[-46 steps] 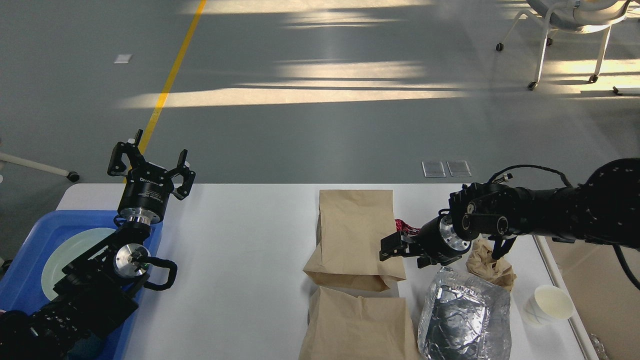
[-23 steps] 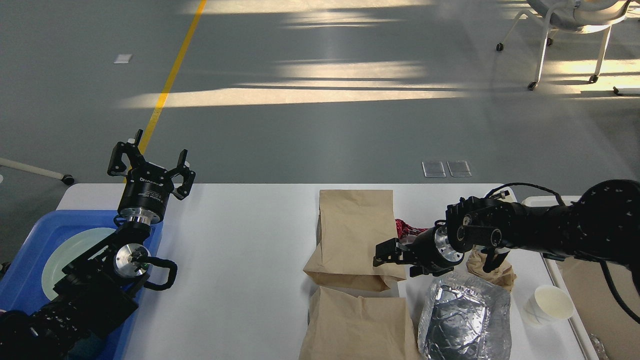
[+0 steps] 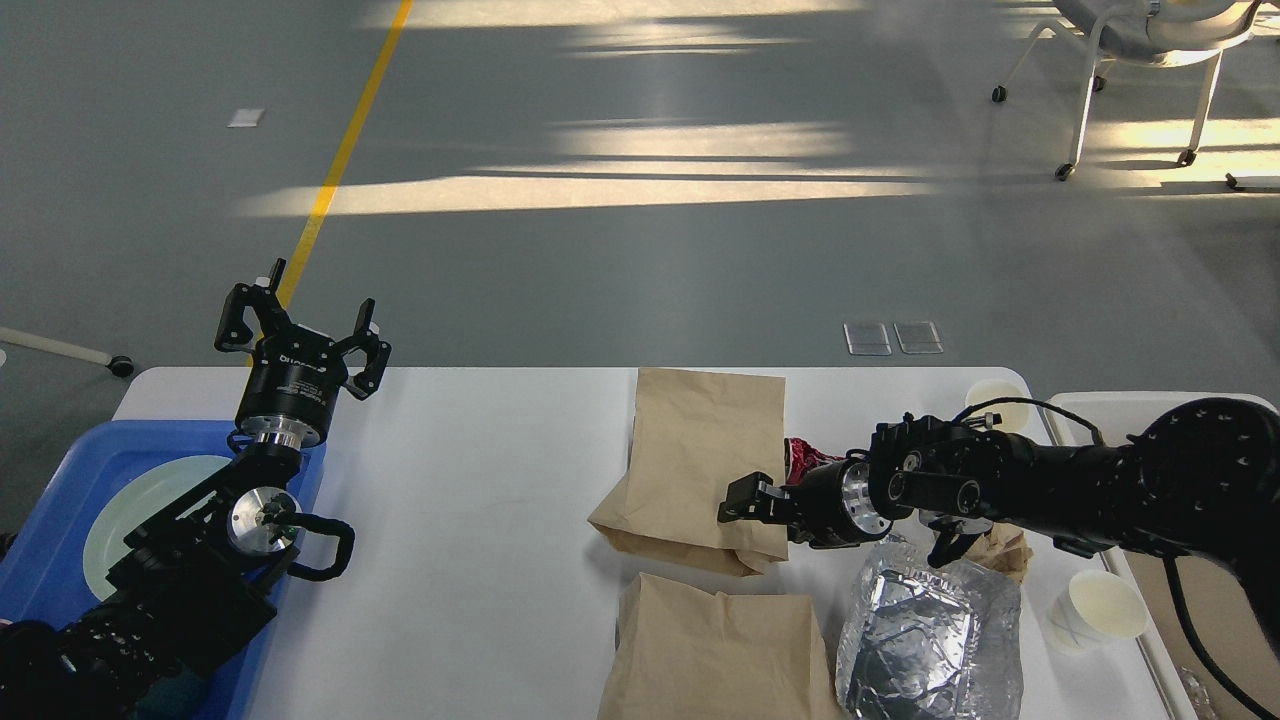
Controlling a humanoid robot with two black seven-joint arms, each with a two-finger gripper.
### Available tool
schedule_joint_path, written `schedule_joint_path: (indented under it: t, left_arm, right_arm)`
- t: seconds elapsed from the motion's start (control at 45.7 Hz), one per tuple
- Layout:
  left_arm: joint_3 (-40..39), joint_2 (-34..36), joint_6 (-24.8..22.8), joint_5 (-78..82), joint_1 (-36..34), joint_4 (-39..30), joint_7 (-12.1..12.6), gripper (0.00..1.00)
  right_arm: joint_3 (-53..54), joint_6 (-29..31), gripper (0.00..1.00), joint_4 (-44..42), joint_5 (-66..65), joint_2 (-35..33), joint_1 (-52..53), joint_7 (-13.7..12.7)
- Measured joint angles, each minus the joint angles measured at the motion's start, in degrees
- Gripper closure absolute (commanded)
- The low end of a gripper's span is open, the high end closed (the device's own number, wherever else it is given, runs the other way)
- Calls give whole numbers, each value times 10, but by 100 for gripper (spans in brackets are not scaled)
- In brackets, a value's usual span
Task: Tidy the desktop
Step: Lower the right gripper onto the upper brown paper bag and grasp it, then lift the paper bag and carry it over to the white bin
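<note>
Grey floor with a yellow line lies beyond the large white rectangular desktop [image 3: 480,500], which fills the lower view, long axis running 9 to 3 o'clock. The upper brown paper bag [image 3: 690,455] has skewed since a second ago — its near end swung toward 8 o'clock. The right gripper [image 3: 738,498] has advanced onto it; whether it grips, I cannot tell. The left gripper [image 3: 300,325] stays spread wide at 9 o'clock, above the blue plastic tray [image 3: 60,480].

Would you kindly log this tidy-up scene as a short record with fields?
surface: white desktop
left gripper: open, raised above blue tray's far corner
right gripper: over far paper bag; open or shut unclear
tray contents: pale plate
clutter: near paper bag, foil wrap, paper cup
</note>
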Motion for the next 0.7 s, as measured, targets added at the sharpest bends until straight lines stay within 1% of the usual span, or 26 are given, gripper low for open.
schedule_joint_path:
  t: [0.481,0.569,0.7]
  left_arm:
    - [0,0,0,0,1,0,0,4]
    - [0,0,0,0,1,0,0,4]
    - [0,0,0,0,1,0,0,4]
  right_arm:
    - [-1,9,100,37,1,-11,22,-2]
    - [0,9,100,58,2,-20,41,-1]
    - [1,10,100,122,2,-46,103,-1]
